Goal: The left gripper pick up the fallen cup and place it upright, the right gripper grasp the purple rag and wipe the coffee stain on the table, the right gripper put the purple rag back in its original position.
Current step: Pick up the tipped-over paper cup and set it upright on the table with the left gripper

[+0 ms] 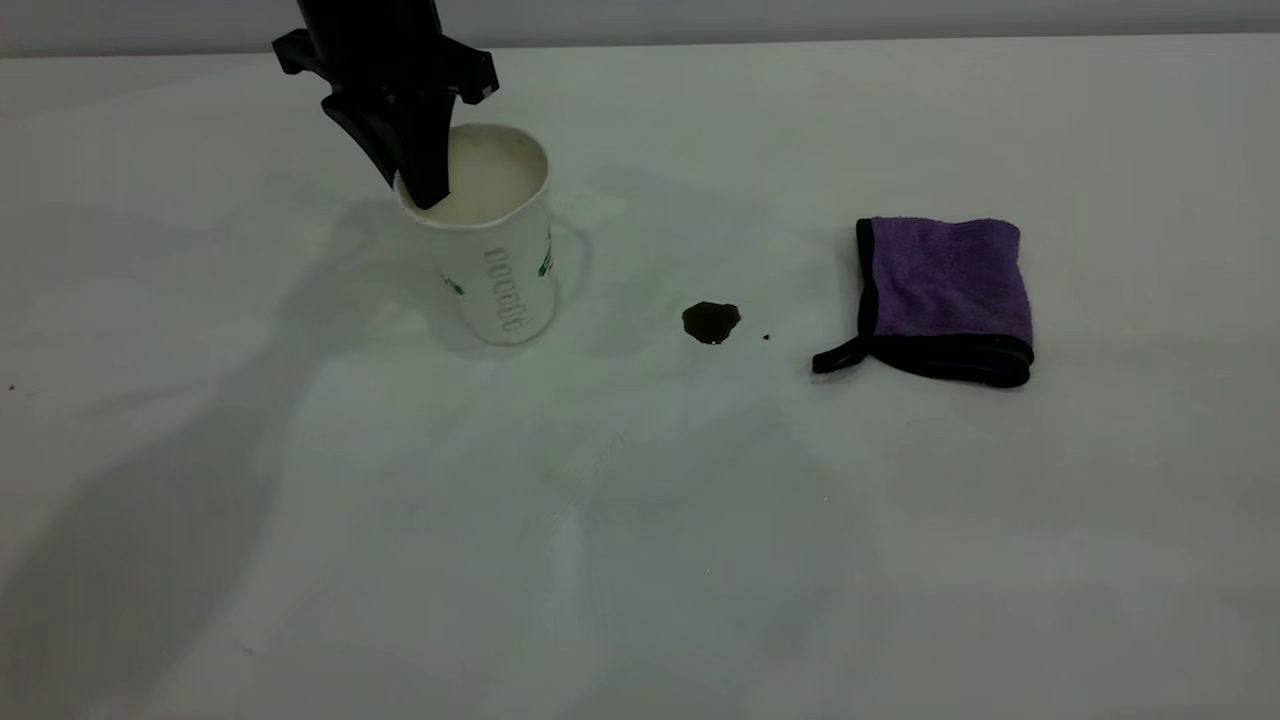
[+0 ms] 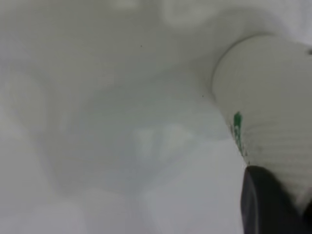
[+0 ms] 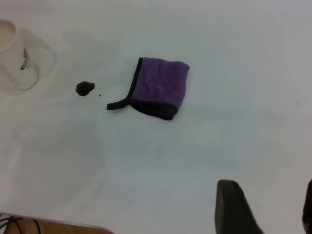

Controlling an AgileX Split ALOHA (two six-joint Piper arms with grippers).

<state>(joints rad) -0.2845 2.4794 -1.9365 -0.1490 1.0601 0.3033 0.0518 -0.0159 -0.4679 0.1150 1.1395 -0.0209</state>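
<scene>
left gripper point(image 1: 428, 185) opening to let go of the rim of the fallen cup point(image 1: 495, 240), now upright, mouth up, left on the table point(image 1: 640, 520). glossy coffee stain point(image 1: 711, 321) sits between cup and folded purple rag point(image 1: 945, 295). right gripper point(image 3: 265, 209) fingers apart.

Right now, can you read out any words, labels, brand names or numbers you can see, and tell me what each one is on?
No text can be read in any view.
Cup: a column of small printed boxes, too small and blurred to read.
Cup: green logo marks, only slivers showing, no letters legible.
Purple rag: no label or print visible.
Table: no markings.
</scene>
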